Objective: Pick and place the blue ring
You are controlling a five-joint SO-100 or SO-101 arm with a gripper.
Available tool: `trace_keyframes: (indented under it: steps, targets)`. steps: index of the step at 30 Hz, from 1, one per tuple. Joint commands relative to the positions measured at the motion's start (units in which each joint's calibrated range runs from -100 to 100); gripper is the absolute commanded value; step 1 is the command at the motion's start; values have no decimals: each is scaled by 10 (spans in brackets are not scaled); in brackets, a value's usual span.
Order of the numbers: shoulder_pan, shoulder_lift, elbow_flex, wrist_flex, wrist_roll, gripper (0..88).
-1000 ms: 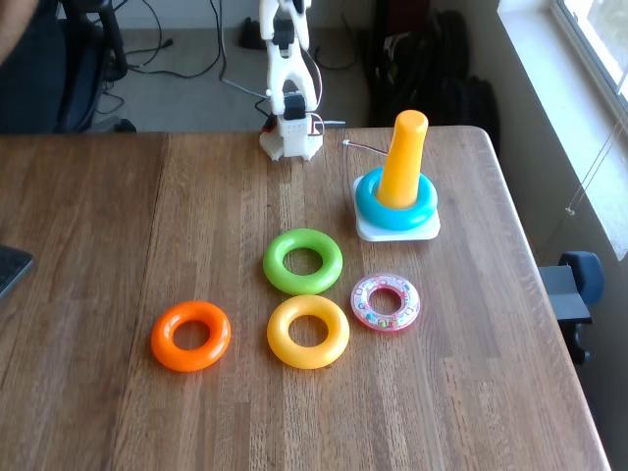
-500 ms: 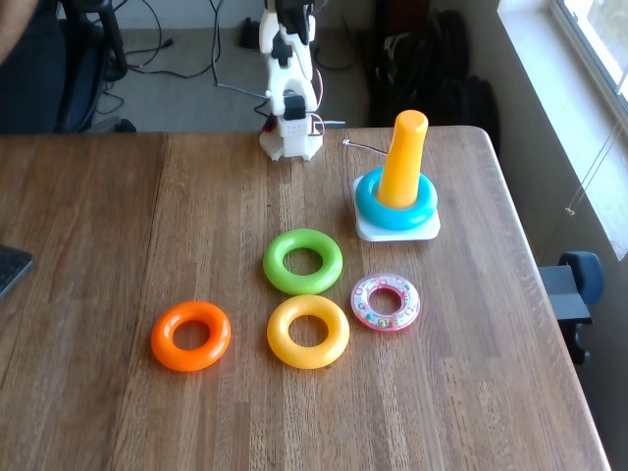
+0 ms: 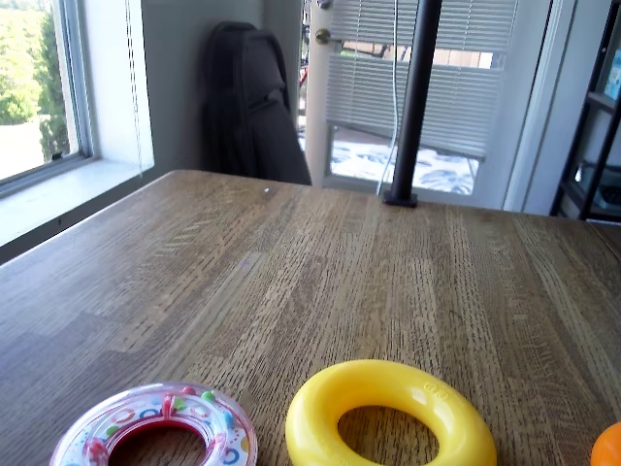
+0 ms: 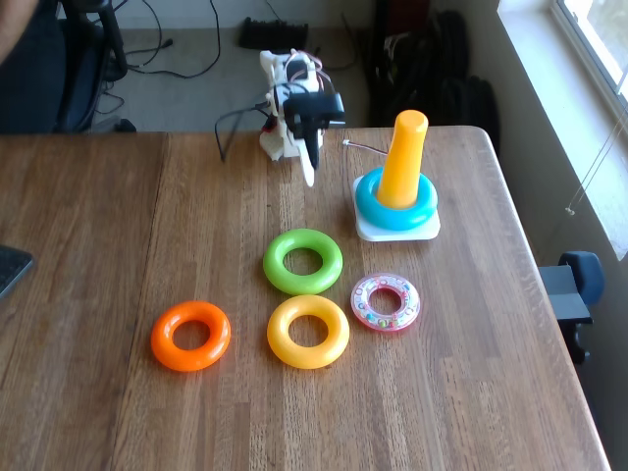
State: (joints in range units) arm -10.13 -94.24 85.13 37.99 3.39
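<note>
In the fixed view, the far left edge of the wooden tabletop point(image 4: 118, 245) carries a dark flat object point(image 4: 12, 267), cut off by the frame. Behind that corner stands a dark office chair point(image 4: 69, 69) on a grey carpeted floor point(image 4: 186, 93) strewn with black cables. The tabletop is brown plank wood with a strong lengthwise grain, lit from the right.

Moving right, an orange ring point(image 4: 190, 335) lies flat near the front. Next comes a yellow ring point(image 4: 308, 331), and just behind it, touching or nearly so, a green ring point(image 4: 303, 261). At the back edge sits the white arm's base point(image 4: 287, 137), with the tool point(image 4: 310, 169) folded down low in front of it, pointing toward the tabletop. It holds nothing, and its fingers look drawn close together, though I cannot tell for certain at this size.

Right of the yellow ring lies a small clear pink ring point(image 4: 386, 302) with coloured beads inside. Behind it, the blue ring point(image 4: 396, 204) sits threaded over the orange peg point(image 4: 402, 157), resting on the white square base point(image 4: 397, 230). Dark bags point(image 4: 442, 69) lean against the wall beyond, and a bright window point(image 4: 589, 39) lines the right side.

In the wrist view, a window with greenery outside is at left, then a dark bag in the corner, a black pole point(image 3: 415, 97) standing at the far edge of the tabletop, and blinds behind. At the bottom lie the clear pink ring point(image 3: 155, 432), the yellow ring point(image 3: 388, 413) and a sliver of the orange ring point(image 3: 609, 445).
</note>
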Motion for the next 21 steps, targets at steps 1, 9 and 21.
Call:
trace_keyframes:
  steps: [1,9,21]
  targets:
    - [3,-3,29,-61,0,316]
    - [5,2,149,-75,0,316]
    - [4,-2,149,54,-4,316]
